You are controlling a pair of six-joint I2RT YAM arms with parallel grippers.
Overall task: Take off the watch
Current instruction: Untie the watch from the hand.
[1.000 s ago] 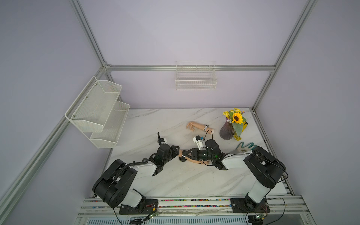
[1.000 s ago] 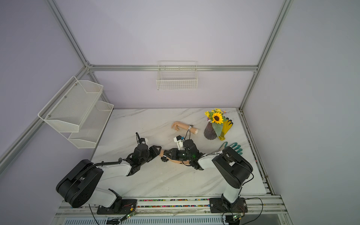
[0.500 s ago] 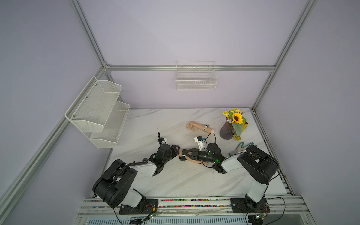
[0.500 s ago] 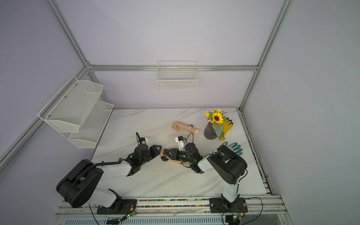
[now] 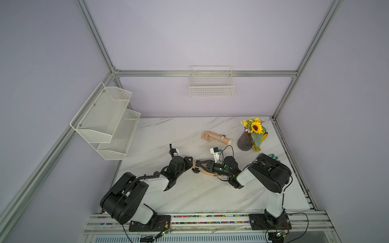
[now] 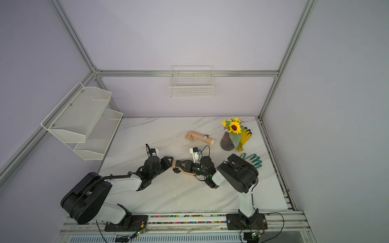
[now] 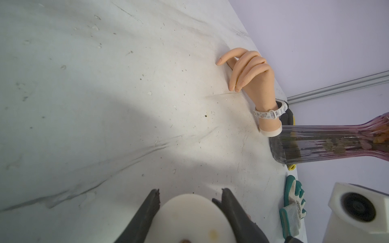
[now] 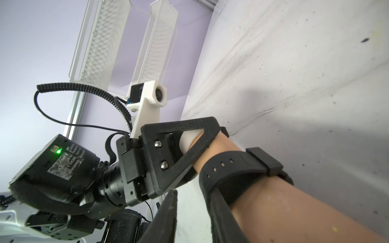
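A flesh-coloured mannequin forearm (image 5: 203, 170) lies low between my two grippers with a black watch (image 8: 235, 170) strapped round its wrist; the watch also shows in both top views (image 5: 196, 168) (image 6: 176, 168). My left gripper (image 7: 190, 191) is shut on the forearm's white end cap (image 7: 189, 216). My right gripper (image 8: 192, 191) reaches the watch from the forearm side. Its jaws stand apart with bare table between them, and one finger (image 8: 221, 212) lies along the arm against the strap. A second mannequin hand (image 5: 208, 135) at the back wears a white watch (image 7: 271, 113).
A dark vase of sunflowers (image 5: 245, 142) stands at the back right with a yellow glove (image 5: 263, 136) behind it. A green glove (image 5: 273, 156) lies near the right arm. A white mesh shelf (image 5: 105, 122) hangs on the left wall and a wire basket (image 5: 211, 84) on the back wall.
The right arm's upper links have swung a little to the left while its gripper stays at the black watch. The left arm and the forearm have not moved.
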